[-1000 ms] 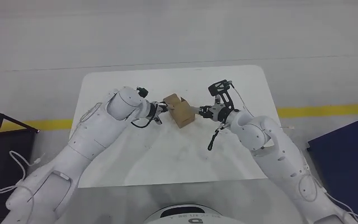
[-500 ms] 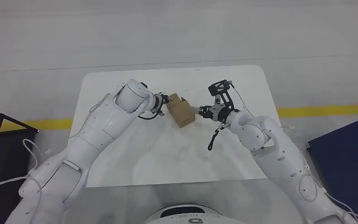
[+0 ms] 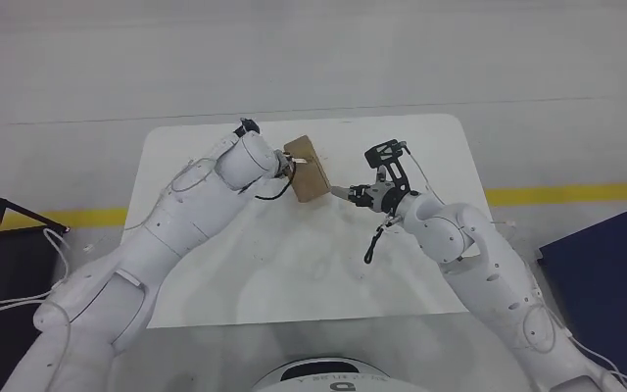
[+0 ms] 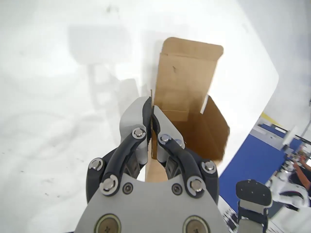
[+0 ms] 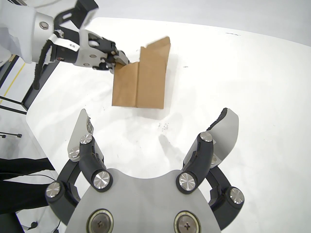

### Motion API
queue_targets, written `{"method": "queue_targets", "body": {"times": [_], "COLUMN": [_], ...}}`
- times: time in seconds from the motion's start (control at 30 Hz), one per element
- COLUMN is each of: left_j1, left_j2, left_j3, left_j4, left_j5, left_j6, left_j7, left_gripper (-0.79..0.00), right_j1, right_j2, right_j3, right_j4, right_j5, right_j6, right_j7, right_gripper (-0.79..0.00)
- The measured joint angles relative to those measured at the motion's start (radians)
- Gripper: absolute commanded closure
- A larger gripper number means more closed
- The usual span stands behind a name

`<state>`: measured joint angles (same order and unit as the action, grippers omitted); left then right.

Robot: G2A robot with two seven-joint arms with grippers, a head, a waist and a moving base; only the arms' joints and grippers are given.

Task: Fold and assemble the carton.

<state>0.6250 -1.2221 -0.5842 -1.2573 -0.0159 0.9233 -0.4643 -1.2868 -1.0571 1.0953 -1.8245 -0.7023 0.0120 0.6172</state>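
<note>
Brown carton point(image 5: 139, 86) open-ended, flap unfolded; left tool point(image 4: 151, 109) pinching its edge; right tool point(image 5: 155, 112) wide.

The left gripper point(image 4: 151, 109) has its fingers point(image 4: 133, 118) pinched together on the thin upper edge of one side wall of the brown carton point(image 4: 187, 86). The carton stands open on the white tabletop point(image 4: 60, 73), its inside in shadow, with a long rounded-corner flap stretched out beyond its far wall.
</note>
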Motion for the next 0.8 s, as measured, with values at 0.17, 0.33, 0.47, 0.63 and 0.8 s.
{"method": "queue_targets", "body": {"times": [0.17, 0.33, 0.47, 0.63, 0.8], "left_j1": [0.078, 0.185, 0.289, 0.442, 0.591], "left_j2": [0.063, 0.135, 0.182, 0.228, 0.255], "left_j3": [0.018, 0.049, 0.023, -0.044, -0.138], "left_j4": [-0.236, -0.41, -0.515, -0.638, -0.684], "left_j5": [0.274, 0.58, 0.767, 0.899, 0.858], "left_j6": [0.081, 0.089, 0.089, 0.089, 0.062], "left_j7": [0.081, 0.084, 0.075, 0.057, 0.08], "left_gripper": [0.0, 0.0, 0.0, 0.0, 0.0], "right_j1": [0.0, 0.0, 0.0, 0.0, 0.0], "right_j2": [0.0, 0.0, 0.0, 0.0, 0.0], "right_j3": [0.0, 0.0, 0.0, 0.0, 0.0], "right_j4": [0.0, 0.0, 0.0, 0.0, 0.0], "right_j5": [0.0, 0.0, 0.0, 0.0, 0.0], "right_j6": [0.0, 0.0, 0.0, 0.0, 0.0], "right_j7": [0.0, 0.0, 0.0, 0.0, 0.0], "right_gripper": [-0.785, -0.785, -0.785, -0.785, -0.785]}}
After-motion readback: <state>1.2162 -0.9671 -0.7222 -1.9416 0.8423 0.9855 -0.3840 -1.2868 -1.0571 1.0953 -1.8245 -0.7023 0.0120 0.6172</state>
